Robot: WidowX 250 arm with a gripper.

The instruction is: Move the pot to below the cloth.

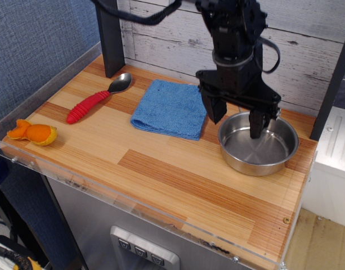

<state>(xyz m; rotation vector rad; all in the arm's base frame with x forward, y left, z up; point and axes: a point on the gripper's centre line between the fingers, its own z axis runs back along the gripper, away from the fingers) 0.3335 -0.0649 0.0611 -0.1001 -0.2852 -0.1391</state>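
With jaws spread, my gripper point(237, 119) straddles the pot's point(258, 144) left rim, right of cloth point(173, 108).

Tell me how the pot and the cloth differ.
The pot is round, shiny steel and hollow; the cloth is square, blue, soft and flat. The open gripper straddles the pot's back-left rim, while the cloth lies untouched. Both rest on the wooden tabletop.
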